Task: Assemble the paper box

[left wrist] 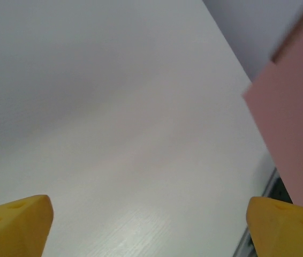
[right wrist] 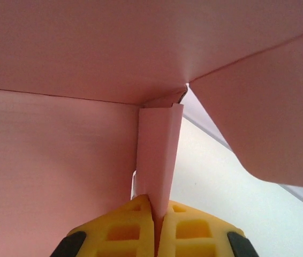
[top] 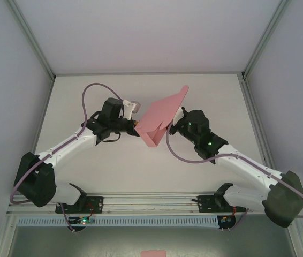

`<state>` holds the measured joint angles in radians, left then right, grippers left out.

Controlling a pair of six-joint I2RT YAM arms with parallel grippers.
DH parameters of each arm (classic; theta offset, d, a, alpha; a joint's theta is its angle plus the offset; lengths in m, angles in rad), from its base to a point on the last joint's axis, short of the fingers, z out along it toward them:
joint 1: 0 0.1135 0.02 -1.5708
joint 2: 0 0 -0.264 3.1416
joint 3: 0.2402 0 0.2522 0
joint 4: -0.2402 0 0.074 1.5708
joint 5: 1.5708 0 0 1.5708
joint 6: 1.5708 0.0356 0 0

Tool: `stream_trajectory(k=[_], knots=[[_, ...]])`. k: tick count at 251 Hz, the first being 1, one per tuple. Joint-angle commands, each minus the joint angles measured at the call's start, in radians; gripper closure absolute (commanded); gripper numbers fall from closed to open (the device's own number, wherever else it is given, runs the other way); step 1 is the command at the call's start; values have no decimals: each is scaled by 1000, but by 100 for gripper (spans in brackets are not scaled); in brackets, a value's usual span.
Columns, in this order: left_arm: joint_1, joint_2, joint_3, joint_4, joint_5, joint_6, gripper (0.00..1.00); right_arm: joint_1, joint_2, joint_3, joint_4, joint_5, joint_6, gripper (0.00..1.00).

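Clamping the thin creased paper box (right wrist: 60,53): right tool (right wrist: 155,210).

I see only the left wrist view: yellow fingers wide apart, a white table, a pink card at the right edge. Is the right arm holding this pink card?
Observer: Yes. In the right wrist view the right gripper has its yellow fingers shut on a narrow folded flap of the pink thin-card paper box.
Operator: Is it flat or folded?
Observer: Partly folded. The top view shows it tilted between both arms, a long flap pointing far right.
Operator: And my left gripper?
Observer: From above it sits close beside the box's left edge; whether touching, I cannot tell.
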<state>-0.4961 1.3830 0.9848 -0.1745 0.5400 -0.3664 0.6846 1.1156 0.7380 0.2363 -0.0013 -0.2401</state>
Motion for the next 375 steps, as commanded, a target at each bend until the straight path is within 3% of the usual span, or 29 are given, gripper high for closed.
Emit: stream_trajectory(k=[1, 31, 67, 110, 166, 219, 251, 286, 297, 323, 343, 375], knots=[[-15, -28, 73, 22, -119, 0, 4, 35, -20, -36, -102, 107, -3, 100], [-11, -60, 42, -6, -212, -34, 1, 25, -28, -48, -131, 180, 27, 100], [-2, -107, 6, -166, -445, -90, 0, 12, -37, -81, -134, 200, 96, 100], [13, -198, -67, -332, -635, -168, 0, -4, 13, -103, -185, 240, 249, 100], [17, -369, -172, -410, -746, -226, 0, 38, 138, -133, -272, 381, 416, 100], [16, -475, -205, -418, -743, -223, 0, 51, 276, -74, -362, 480, 531, 100], [17, -489, -231, -373, -682, -198, 0, 68, 368, -23, -441, 557, 590, 96], [18, -454, -248, -272, -532, -117, 0, 78, 398, 27, -498, 541, 647, 77], [16, -435, -255, -227, -467, -79, 0, 82, 386, 29, -501, 527, 653, 65], [15, -401, -268, -114, -317, 16, 0, 84, 325, 23, -507, 508, 662, 60], [15, -382, -264, -72, -297, 51, 0, 81, 253, 10, -505, 497, 648, 50], [16, -328, -219, -82, -304, 107, 0, 36, 133, -28, -461, 438, 612, 42]])
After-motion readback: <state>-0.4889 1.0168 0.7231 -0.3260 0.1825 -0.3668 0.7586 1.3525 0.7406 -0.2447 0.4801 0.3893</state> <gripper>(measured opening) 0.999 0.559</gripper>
